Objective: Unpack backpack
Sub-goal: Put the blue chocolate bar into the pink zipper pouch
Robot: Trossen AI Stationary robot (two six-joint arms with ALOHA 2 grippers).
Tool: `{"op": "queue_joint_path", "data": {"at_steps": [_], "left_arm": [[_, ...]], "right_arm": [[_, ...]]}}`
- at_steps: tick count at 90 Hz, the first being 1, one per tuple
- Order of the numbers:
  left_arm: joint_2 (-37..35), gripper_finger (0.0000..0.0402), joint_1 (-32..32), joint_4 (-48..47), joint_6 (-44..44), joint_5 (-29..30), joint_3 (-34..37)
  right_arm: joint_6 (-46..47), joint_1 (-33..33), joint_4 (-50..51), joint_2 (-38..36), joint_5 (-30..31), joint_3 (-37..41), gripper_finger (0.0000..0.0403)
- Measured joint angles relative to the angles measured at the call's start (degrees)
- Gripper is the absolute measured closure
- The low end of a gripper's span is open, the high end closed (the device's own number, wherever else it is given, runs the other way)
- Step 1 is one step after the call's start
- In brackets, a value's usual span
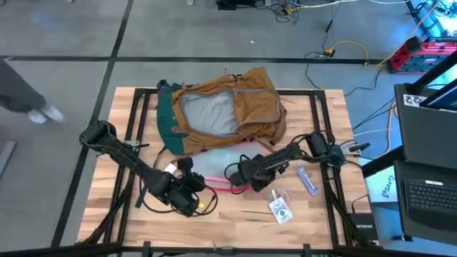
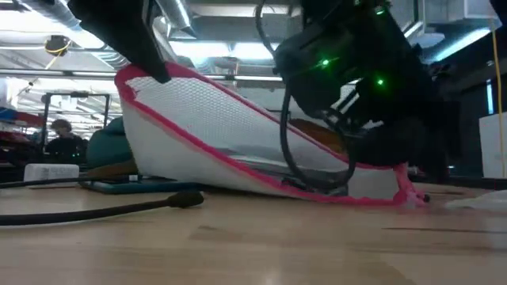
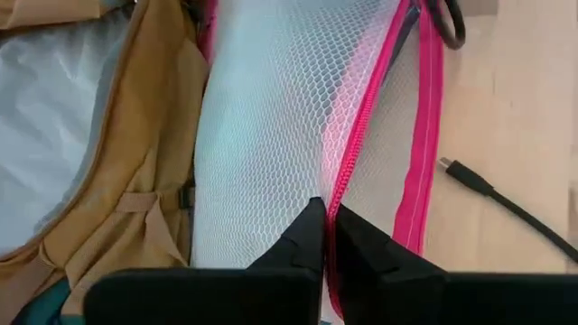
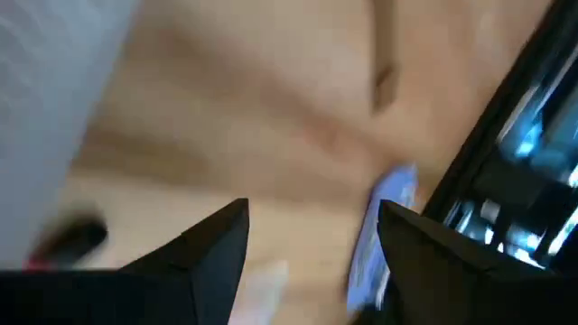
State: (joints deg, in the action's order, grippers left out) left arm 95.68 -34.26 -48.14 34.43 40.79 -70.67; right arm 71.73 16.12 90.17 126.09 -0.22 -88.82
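Note:
The tan backpack (image 1: 232,107) lies open at the table's far middle, grey lining up; its flank (image 3: 149,171) shows in the left wrist view. Just in front of it is a clear mesh pouch with a pink edge (image 1: 218,165) (image 2: 238,134). My left gripper (image 3: 327,230) (image 1: 191,187) is shut on it at the pouch's near left. My right gripper (image 4: 312,230) (image 1: 244,175) hovers open at the pouch's right end over bare wood, with nothing between its fingers. My left gripper pinches the pouch at its pink zipper line (image 3: 341,194) between its two fingertips, which lie along the zipper. That end of the pouch (image 2: 131,79) is raised off the table. The pouch slopes down, and its other end (image 2: 400,194) rests on the wood.
A blue packet (image 1: 307,180) and a small white packet (image 1: 280,207) lie on the table's near right. A black cable (image 2: 119,207) (image 3: 506,203) runs across the wood beside the pouch. A laptop (image 1: 428,193) stands off the right edge. A person (image 2: 59,138) sits in the room behind.

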Motion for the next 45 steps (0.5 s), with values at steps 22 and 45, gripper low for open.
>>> {"op": "queue_joint_path", "data": {"at_steps": [22, 45], "left_arm": [[0.0, 0.0402, -0.61, -0.14, 0.0, -0.12, 0.0], [0.0, 0.0401, -1.01, -0.65, -2.15, 0.35, 0.0]], "right_arm": [[-9.58, -0.25, -0.14, 0.02, -1.66, 0.01, 0.0173], [-1.49, 4.78, -0.05, -1.3, 23.82, -0.82, 0.0173]]}}
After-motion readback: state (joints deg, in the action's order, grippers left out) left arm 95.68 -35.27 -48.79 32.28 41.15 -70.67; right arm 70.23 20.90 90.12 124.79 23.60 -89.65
